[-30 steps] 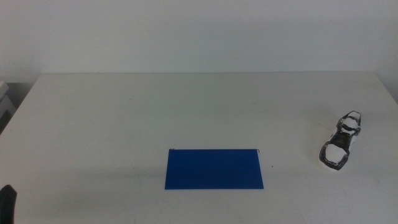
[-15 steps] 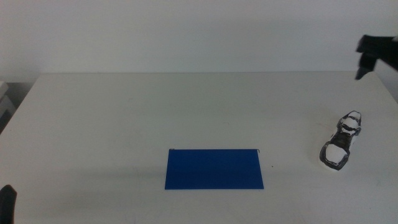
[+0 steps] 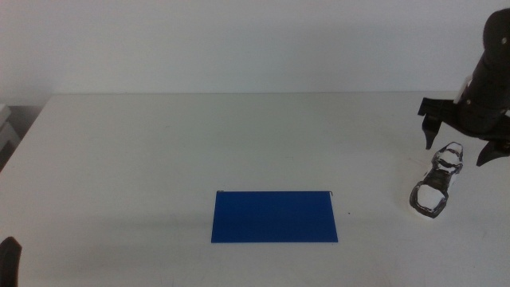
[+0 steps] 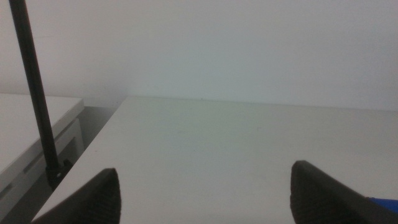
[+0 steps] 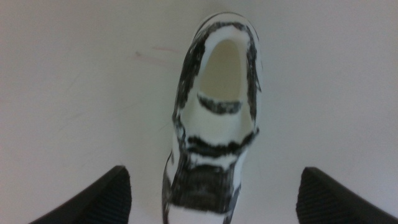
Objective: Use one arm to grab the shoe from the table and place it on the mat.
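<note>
1. The shoe [image 3: 436,182] was a small low sneaker with glossy black-and-white patches, a white toe and a pale lining visible through its open collar [image 5: 219,65].
2. It lay on the white table [image 3: 199,143] toward the right side, well apart from the dark-blue mat [image 3: 274,216], which sat flat near the front centre.
3. In the middle view its long axis ran diagonally: the white toe pointed toward the near edge and slightly left, the heel toward the far right.
4. The right pincer [image 3: 460,137] hung above the heel end, its 2 dark jaws spread wide, 1 on either side of the shoe and touching nothing.
5. The right wrist view looked straight down into the shoe between those jaws.
6. The left pincer [image 4: 202,193] waited at the table's near left corner, jaws apart and holding nothing.
</note>
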`<state>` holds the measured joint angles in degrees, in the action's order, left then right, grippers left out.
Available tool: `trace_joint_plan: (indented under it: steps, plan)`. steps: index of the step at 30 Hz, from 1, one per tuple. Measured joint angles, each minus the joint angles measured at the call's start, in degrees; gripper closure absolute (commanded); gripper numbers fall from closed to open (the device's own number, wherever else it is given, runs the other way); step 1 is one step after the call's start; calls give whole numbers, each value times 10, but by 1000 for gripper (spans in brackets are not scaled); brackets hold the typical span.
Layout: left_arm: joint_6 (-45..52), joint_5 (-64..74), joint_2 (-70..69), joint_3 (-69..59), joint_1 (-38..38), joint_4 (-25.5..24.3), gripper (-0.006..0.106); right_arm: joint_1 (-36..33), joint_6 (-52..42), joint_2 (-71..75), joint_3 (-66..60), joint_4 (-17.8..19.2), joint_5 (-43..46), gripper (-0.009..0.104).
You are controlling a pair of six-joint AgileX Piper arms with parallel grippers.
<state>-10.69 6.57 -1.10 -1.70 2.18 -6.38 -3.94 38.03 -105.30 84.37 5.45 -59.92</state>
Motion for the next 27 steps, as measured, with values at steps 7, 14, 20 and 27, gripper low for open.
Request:
trace_joint_plan:
  steps: [7,14,20,27]
  plan:
    - [0,0,0,0,0,0,7,4,1,-39,0,10,18,3]
    - [0,0,0,0,0,0,7,7,1,-49,0,11,27,3]
    - [0,0,0,0,0,0,7,11,1,-59,0,14,40,3]
    - [0,0,0,0,0,0,7,16,3,-82,0,14,77,3]
